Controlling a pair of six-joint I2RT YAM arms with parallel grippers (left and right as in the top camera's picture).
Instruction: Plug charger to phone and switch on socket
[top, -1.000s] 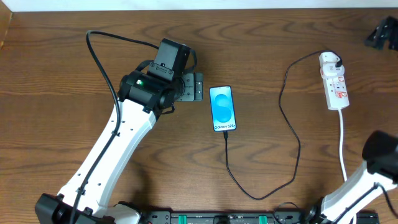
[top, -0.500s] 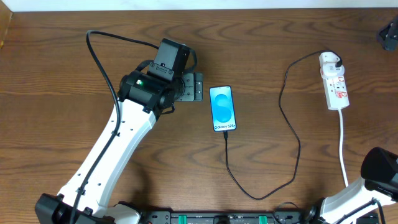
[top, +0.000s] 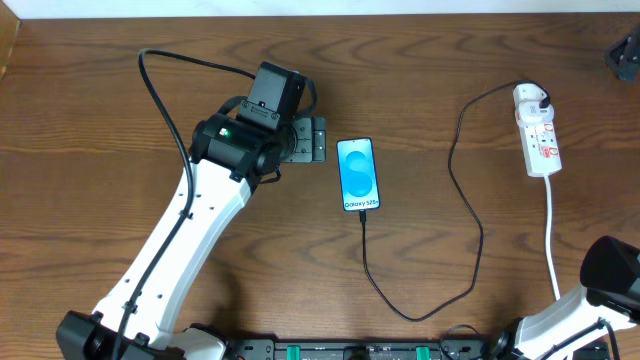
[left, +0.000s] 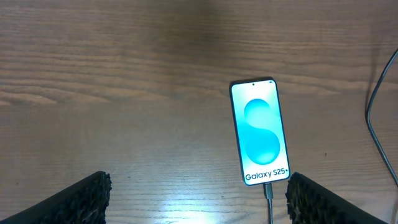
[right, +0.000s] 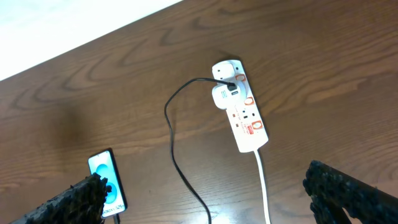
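Because the power strip (right: 241, 115) ahead of the right fingers (right: 348, 186), spread wide like the left fingers (left: 81, 196), looks light and may skid on the surface (right: 342, 74), press its small switch (right: 247, 100) straight down.

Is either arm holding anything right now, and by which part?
Nothing is held; the left gripper and right gripper are both open and empty.

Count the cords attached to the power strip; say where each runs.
2. The black charger cable loops from the far end of the power strip to the phone; the white cord leaves its near end.
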